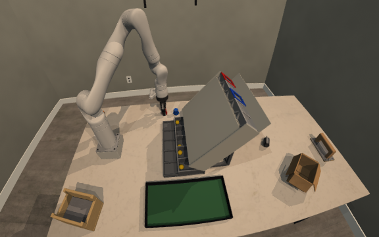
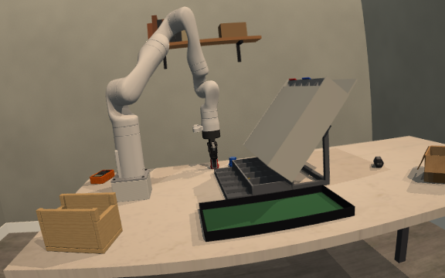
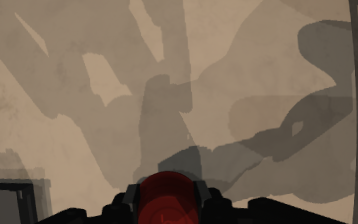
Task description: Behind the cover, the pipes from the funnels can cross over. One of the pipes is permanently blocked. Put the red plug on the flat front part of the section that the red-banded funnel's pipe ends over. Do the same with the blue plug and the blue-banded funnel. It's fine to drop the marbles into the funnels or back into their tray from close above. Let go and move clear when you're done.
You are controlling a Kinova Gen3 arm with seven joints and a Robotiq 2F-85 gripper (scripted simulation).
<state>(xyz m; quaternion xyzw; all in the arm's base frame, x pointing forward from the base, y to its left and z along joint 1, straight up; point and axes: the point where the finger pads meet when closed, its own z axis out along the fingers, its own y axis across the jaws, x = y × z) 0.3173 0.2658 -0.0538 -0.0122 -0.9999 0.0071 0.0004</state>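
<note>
Fingers closed on the red plug [image 3: 168,192], one dark pad on each flank of it, plug centred between them and its rounded top facing the wrist camera; grip looks square, not skewed. Gripper [image 1: 164,111] points straight down, so the plug's axis stands upright, in line with the approach, its base at or just off the worktop [image 1: 275,184] — contact cannot be told from these views. Blue plug [image 1: 176,111] stands just beside, toward the sectioned tray, apart from the fingers. The tray [image 1: 170,148] lies just beyond that: a row of flat front sections nearest the arm's side, and a second row behind them holding yellow marbles [image 1: 180,152] in several compartments, at least four showing from above. The sloped cover [image 1: 216,125] rises over the back of the tray, with the red-banded funnel [image 1: 227,79] and blue-banded funnel [image 1: 237,96] at its upper edge. The relation that matters: every flat front section lies to one side of the plug, along the tray's long axis running away from the gripper toward the green-lined tray [image 1: 187,201]. Judgement: a lift, then a carry along that row; which section is the right one cannot be told from here, since the pipes are hidden.
</note>
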